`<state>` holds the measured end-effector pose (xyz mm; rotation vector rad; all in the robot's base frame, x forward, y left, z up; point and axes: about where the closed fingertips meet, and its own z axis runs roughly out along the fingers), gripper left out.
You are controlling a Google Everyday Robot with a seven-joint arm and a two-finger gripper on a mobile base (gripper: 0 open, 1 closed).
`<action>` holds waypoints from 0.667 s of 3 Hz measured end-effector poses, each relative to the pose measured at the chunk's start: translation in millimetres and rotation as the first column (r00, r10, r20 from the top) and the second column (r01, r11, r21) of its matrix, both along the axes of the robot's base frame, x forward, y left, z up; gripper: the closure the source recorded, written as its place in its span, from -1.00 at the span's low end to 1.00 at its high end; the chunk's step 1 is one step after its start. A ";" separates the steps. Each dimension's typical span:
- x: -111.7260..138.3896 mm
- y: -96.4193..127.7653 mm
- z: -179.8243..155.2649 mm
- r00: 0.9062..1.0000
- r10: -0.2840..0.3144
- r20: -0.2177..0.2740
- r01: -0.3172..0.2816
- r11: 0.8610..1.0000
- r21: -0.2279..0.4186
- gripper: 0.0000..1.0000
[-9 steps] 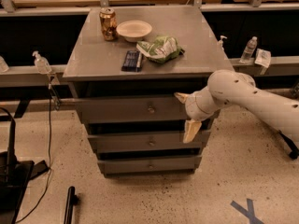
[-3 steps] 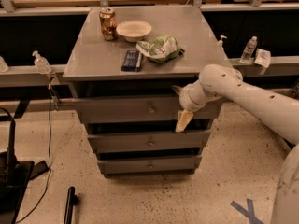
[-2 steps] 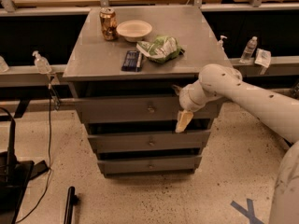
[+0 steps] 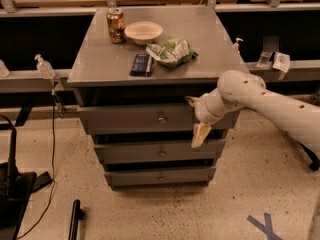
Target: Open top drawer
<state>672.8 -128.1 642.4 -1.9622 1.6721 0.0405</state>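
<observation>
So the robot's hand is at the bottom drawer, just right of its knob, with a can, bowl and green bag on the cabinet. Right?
Not quite. The camera view shows the gripper at the top drawer, just right of its knob, not the bottom one. The can, bowl and green bag are on the cabinet.

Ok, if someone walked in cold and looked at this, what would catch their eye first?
Probably the big white arm reaching in from the right, with its gripper at the front of the top drawer, just right of the brass knob. Next comes the clutter on the grey cabinet top: a soda can, a pale bowl and a green bag.
</observation>
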 end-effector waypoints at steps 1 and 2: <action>-21.6 -4.2 5.5 1.000 0.019 -0.015 -0.019 1.000 0.002 -1.00; -41.0 -10.6 10.5 0.999 0.032 -0.034 -0.033 0.999 -0.005 -1.00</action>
